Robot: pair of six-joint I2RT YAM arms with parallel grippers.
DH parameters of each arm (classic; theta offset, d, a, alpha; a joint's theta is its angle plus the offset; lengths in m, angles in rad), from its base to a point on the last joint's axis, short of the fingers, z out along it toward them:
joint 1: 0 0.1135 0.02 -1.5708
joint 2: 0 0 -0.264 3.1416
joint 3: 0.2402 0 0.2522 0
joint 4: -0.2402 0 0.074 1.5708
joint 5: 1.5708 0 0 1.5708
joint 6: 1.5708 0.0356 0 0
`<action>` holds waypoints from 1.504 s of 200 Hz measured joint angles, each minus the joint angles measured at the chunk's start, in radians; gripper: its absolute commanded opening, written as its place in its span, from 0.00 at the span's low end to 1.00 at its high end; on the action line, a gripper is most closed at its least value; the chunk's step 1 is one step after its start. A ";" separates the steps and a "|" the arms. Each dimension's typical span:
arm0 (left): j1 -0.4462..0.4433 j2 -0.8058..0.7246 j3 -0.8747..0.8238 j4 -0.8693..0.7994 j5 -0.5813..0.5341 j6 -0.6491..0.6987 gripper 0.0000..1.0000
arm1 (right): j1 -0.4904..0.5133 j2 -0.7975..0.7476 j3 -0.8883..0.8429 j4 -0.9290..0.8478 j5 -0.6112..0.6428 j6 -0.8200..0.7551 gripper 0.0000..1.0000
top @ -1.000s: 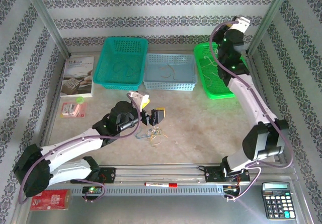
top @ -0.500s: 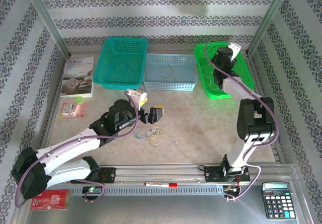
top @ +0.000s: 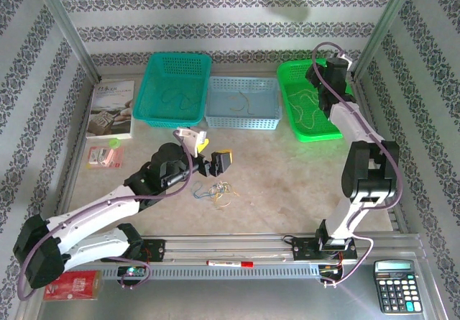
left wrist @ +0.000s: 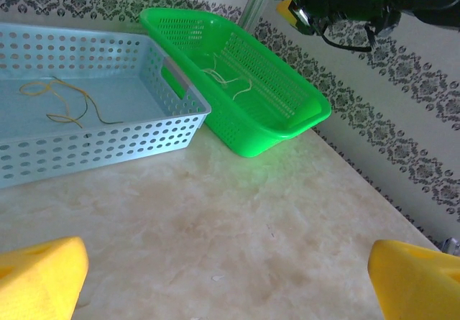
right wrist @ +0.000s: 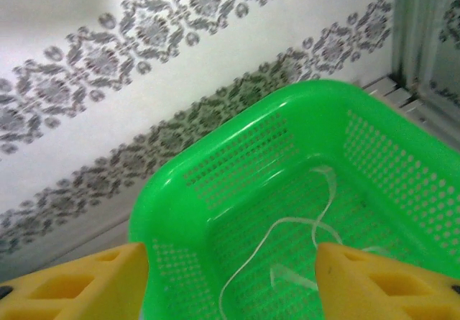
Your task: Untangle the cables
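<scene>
A small tangle of cables (top: 215,190), pale blue and yellowish, lies on the table in front of the left arm. My left gripper (top: 218,163) hovers just behind it, open and with nothing between its yellow fingertips (left wrist: 39,280). My right gripper (top: 325,79) hangs over the back of the green basket (top: 338,122), open, yellow fingertips (right wrist: 359,280) apart. A whitish cable (right wrist: 287,226) lies loose on that basket's floor, seen also as a whitish cable (left wrist: 230,83) in the left wrist view. A yellowish cable (left wrist: 65,104) rests in the pale blue basket (top: 243,122). A thin cable (top: 176,98) lies in the teal basket (top: 154,115).
The three baskets stand in a row along the back wall. A book (top: 111,108) and a pink packet (top: 103,154) lie at the left. A red marker (top: 230,263) rests on the front rail, with a calculator (top: 394,284) at the front right.
My right gripper has gone from shut to open and has come down over the back of the green basket. The left arm has shifted only slightly.
</scene>
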 measured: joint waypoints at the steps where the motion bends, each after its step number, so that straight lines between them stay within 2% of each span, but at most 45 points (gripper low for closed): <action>1: 0.000 -0.001 -0.001 0.000 0.000 0.000 1.00 | 0.000 -0.002 -0.003 -0.001 -0.003 0.000 0.63; 31: 0.000 -0.042 -0.031 -0.006 -0.015 -0.026 1.00 | 0.013 -0.126 -0.129 -0.014 -0.086 0.033 0.63; 52: 0.000 -0.077 -0.062 -0.012 -0.025 -0.040 1.00 | 0.068 -0.219 -0.214 -0.013 -0.126 0.041 0.63; 106: 0.000 -0.104 -0.143 -0.014 -0.060 -0.106 1.00 | 0.326 -0.425 -0.419 -0.004 -0.243 0.043 0.62; 136: 0.002 -0.116 -0.195 -0.025 -0.093 -0.169 1.00 | 0.467 -0.465 -0.504 -0.004 -0.275 0.041 0.62; 174: 0.021 -0.219 -0.211 -0.119 -0.153 -0.230 1.00 | 0.642 -0.490 -0.625 0.001 -0.275 0.041 0.62; 200: 0.073 -0.293 -0.210 -0.183 -0.168 -0.252 1.00 | 0.740 -0.502 -0.704 0.019 -0.251 0.048 0.62; 220: 0.141 -0.307 -0.203 -0.244 -0.139 -0.268 1.00 | 0.813 -0.502 -0.748 0.035 -0.226 0.063 0.61; 270: 0.355 -0.272 -0.167 -0.343 0.034 -0.288 1.00 | 0.943 -0.500 -0.781 0.056 -0.163 0.070 0.61; 301: 0.408 -0.200 -0.114 -0.443 0.109 -0.246 0.95 | 0.968 -0.502 -0.781 0.059 -0.127 0.070 0.61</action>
